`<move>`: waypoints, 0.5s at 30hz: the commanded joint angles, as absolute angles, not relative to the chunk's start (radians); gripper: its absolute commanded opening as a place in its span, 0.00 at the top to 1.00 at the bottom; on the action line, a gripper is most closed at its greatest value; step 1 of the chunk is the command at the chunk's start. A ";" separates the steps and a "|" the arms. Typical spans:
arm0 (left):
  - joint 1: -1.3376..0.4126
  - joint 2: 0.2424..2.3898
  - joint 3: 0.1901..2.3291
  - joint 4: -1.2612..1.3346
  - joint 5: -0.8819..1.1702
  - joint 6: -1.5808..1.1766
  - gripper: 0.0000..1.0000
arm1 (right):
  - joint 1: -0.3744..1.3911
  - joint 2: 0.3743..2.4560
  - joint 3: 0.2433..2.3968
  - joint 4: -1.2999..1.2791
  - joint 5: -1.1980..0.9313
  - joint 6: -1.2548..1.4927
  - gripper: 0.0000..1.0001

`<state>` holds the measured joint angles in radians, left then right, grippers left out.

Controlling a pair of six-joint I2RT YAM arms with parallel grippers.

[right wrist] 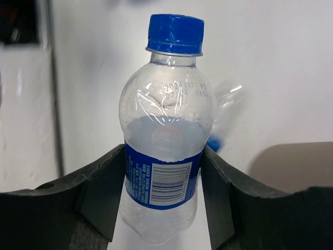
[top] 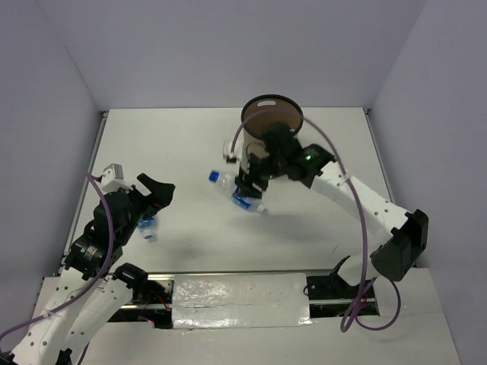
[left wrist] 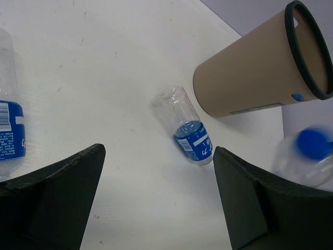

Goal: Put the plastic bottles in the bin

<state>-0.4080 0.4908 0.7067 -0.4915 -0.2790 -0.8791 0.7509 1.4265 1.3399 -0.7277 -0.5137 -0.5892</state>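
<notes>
My right gripper (top: pixel 245 188) (right wrist: pixel 164 151) is shut on a clear bottle with a blue cap and blue label (right wrist: pixel 165 130) and holds it above the table, cap pointing left (top: pixel 219 179). The brown bin with the black rim (top: pixel 272 118) stands just behind it. The held bottle shows blurred at the right of the left wrist view (left wrist: pixel 307 151). A second blue-label bottle (top: pixel 249 204) (left wrist: pixel 187 127) lies on the table under the right gripper. A third (top: pixel 228 154) is at the left of the table. My left gripper (top: pixel 156 194) (left wrist: pixel 158 153) is open and empty, with a bottle (top: pixel 147 226) (left wrist: pixel 8 130) next to it.
The bin (left wrist: pixel 260 67) shows in the left wrist view, and its side shows at the lower right of the right wrist view (right wrist: pixel 296 161). White walls close the table on the left, back and right. The right arm's cable loops over the bin.
</notes>
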 commanded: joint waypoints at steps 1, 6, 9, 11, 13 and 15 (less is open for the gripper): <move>-0.405 0.465 0.698 -0.497 -0.301 -0.917 0.02 | 0.616 1.426 1.608 -0.666 -0.607 -0.533 1.00; -0.405 0.457 0.678 -0.495 -0.299 -0.933 0.02 | 0.463 1.534 1.871 -0.499 -0.556 -0.275 1.00; -0.405 0.469 0.680 -0.486 -0.299 -0.927 0.02 | 0.407 1.607 1.966 -0.433 -0.431 -0.245 1.00; -0.405 0.485 0.687 -0.486 -0.301 -0.917 0.02 | 0.385 1.638 1.971 -0.385 -0.343 -0.248 1.00; -0.405 0.497 0.699 -0.489 -0.305 -0.908 0.02 | 0.356 1.677 1.945 -0.350 -0.295 -0.250 0.97; -0.405 0.512 0.710 -0.502 -0.310 -0.902 0.02 | 0.341 1.701 1.898 -0.328 -0.247 -0.259 0.91</move>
